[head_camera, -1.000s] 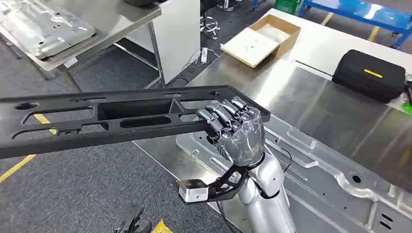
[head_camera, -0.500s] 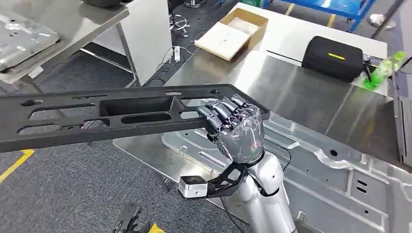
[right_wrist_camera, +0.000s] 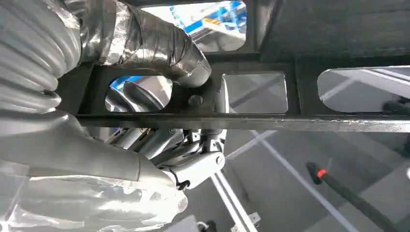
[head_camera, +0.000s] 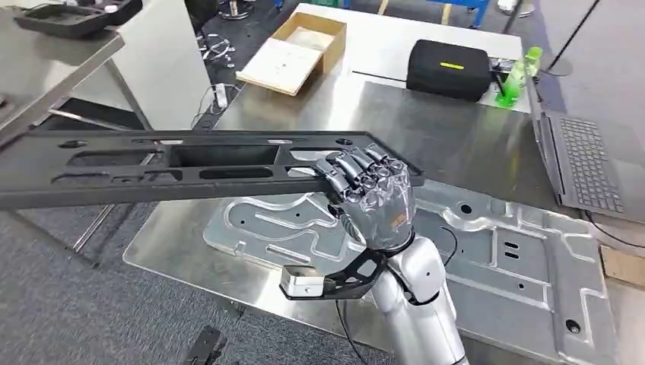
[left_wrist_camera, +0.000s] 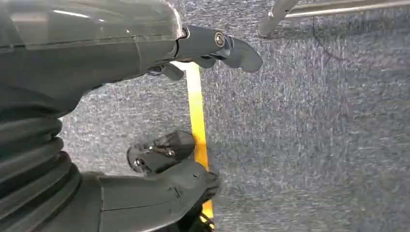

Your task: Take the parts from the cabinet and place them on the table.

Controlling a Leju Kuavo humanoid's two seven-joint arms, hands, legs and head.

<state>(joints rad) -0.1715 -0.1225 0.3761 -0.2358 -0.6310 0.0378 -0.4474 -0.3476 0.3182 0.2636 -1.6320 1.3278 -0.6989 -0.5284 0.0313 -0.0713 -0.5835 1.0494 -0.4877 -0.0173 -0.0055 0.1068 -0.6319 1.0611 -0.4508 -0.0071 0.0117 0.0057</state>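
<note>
The right hand [head_camera: 370, 194] grasps the long black part [head_camera: 152, 163] at one end; its length extends leftward, off the table [head_camera: 426, 129].

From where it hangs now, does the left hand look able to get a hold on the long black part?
Probably not as it stands. The left hand hangs low over the carpet, while the long black part is held up by the right hand.
</note>
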